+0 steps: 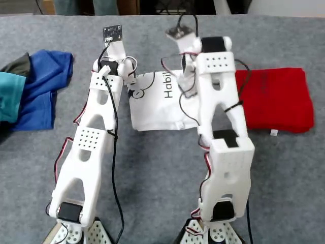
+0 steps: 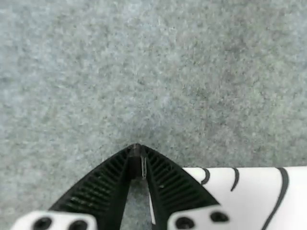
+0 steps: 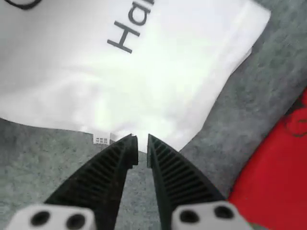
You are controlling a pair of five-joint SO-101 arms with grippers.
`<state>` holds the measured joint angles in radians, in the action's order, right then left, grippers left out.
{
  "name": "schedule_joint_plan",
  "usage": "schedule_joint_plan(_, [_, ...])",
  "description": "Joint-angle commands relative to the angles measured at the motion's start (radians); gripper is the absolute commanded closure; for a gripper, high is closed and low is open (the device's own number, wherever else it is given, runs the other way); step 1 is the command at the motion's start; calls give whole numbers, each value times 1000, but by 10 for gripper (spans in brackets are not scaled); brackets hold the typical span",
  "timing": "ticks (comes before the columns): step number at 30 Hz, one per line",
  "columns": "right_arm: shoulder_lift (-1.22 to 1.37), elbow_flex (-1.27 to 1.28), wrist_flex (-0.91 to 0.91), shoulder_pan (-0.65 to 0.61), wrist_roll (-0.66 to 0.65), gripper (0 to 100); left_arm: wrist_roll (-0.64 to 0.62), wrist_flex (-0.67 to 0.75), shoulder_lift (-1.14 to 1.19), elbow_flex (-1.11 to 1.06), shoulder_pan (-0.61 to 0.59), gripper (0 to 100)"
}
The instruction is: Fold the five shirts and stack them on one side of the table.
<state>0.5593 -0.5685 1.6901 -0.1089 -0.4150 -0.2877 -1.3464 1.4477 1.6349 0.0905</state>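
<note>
A folded white shirt (image 1: 155,104) with black print lies mid-table between the two arms. My left gripper (image 2: 137,149) is shut, its tips meeting over the grey mat just beside the white shirt (image 2: 244,196). The right gripper (image 3: 142,142) is open by a narrow gap, tips raised above the white shirt's (image 3: 144,72) edge near a corner and a small tag (image 3: 100,140). A folded red shirt (image 1: 277,99) lies to the right of the white one, and its edge (image 3: 278,172) is close to the right gripper. The right arm (image 1: 218,76) covers part of the white shirt.
A loose blue shirt (image 1: 43,84), a teal one (image 1: 10,94) and a dark one (image 1: 18,63) are heaped at the table's left edge. Bare grey mat (image 1: 152,178) stretches along the front between the arm bases.
</note>
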Motion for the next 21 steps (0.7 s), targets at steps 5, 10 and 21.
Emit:
schedule_joint_plan(5, [-59,417,-328,109,0,946,0,15,-8,28,-59,971])
schedule_joint_plan(10, [-36,467,-384,203,-43,946,-2,46,-3,28,-61,971])
schedule_joint_plan(21, [-260,363,-222,155,-97,943,-3,43,-2,28,-64,971])
